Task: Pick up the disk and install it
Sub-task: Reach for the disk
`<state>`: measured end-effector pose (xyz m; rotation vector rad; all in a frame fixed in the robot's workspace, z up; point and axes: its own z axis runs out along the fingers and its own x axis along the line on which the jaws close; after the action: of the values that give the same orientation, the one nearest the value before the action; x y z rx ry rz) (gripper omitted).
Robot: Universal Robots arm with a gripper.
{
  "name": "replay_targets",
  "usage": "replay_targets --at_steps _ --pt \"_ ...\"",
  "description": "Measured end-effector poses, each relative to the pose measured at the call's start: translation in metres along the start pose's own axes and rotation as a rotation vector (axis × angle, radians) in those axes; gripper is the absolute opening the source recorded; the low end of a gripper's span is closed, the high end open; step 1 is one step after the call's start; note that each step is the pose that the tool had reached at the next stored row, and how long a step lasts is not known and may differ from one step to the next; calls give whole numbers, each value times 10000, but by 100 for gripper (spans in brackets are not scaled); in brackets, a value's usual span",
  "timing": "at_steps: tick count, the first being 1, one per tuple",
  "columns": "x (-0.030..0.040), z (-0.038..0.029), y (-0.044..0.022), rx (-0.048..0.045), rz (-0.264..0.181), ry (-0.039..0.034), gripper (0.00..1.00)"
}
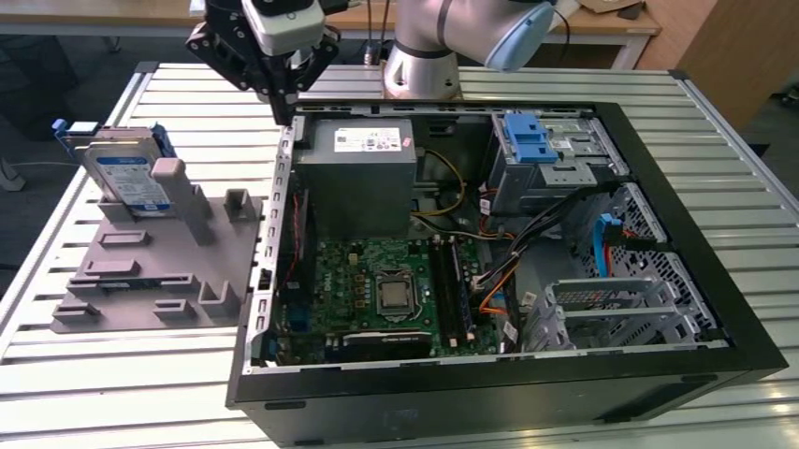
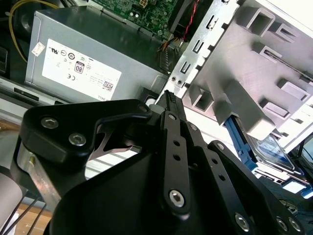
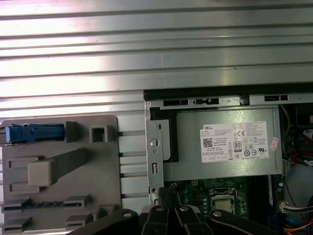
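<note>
The disk [image 1: 127, 180] is a silver drive with a white-and-blue label and blue rails. It stands upright on its edge at the far end of a grey holder [image 1: 150, 271], on the exterior view's left. My black gripper [image 1: 284, 114] hangs above the back left corner of the open computer case, to the right of the disk and apart from it. Its fingers are shut together with nothing between them. The second wrist view has the shut gripper [image 2: 169, 96] in front and the disk [image 2: 270, 147] partly behind the holder. In the first wrist view the disk [image 3: 34, 133] appears edge-on.
The open black computer case [image 1: 699, 234] lies on a slatted metal table [image 1: 112, 393]. Inside are a grey power-supply box [image 1: 362, 164], a motherboard [image 1: 387, 290], cables and a silver bay with a blue latch [image 1: 540, 145]. The arm's base [image 1: 418, 65] stands behind the case.
</note>
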<state>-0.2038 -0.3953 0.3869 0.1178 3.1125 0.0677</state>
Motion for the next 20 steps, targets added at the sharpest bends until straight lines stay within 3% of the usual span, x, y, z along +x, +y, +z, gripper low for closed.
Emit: replay_targets --at_steps 20 --pt "39 12 -3 0 2 0 11"
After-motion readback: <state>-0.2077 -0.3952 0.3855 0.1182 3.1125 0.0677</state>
